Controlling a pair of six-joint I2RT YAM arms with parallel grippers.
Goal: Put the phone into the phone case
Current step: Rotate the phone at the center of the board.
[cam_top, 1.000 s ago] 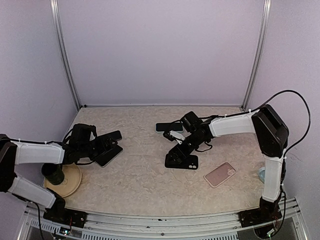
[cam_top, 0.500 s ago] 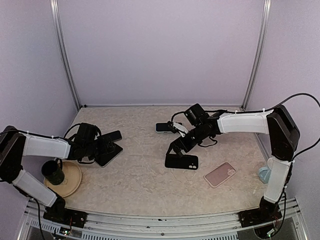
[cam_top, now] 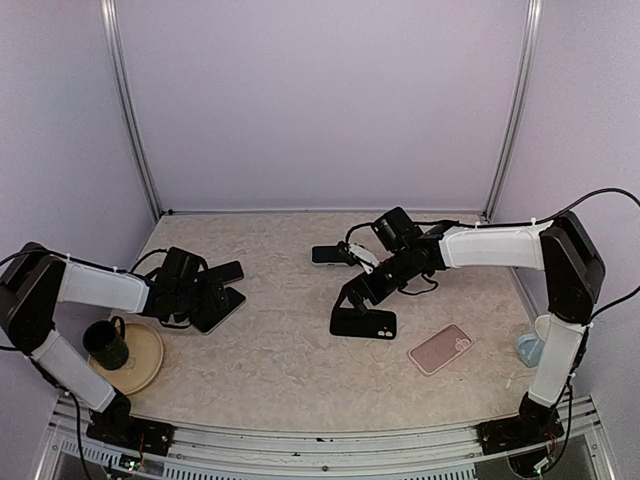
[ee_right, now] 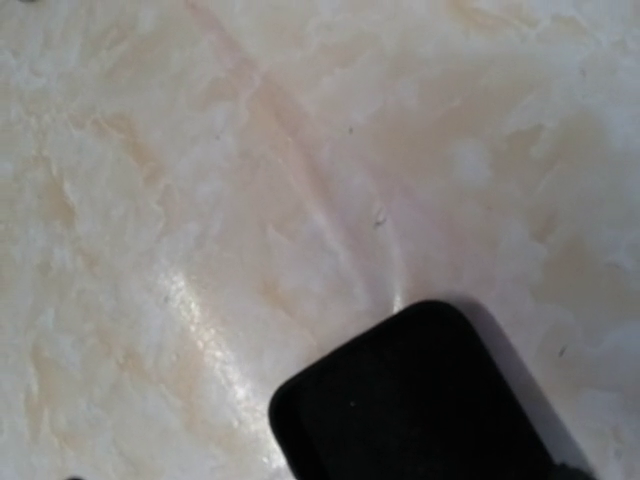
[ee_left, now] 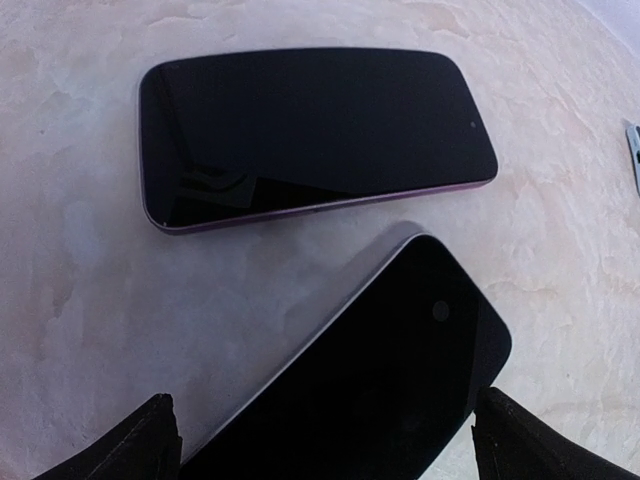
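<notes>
Black phone [ee_left: 380,380] lies between the wide-open left fingers [ee_left: 150,445]; the right fingers [cam_top: 355,290], open too, have risen slightly over the dark case [cam_top: 362,322]. Nothing is gripped yet.

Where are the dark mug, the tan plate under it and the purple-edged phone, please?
dark mug [cam_top: 104,345]: top external view, on its body.
tan plate [cam_top: 148,358]: top external view, on its bare right part.
purple-edged phone [ee_left: 310,125]: left wrist view, on the middle of its screen.

Glossy phone [ee_left: 320,130], smooth stone-patterned table [ee_left: 80,300]
</notes>
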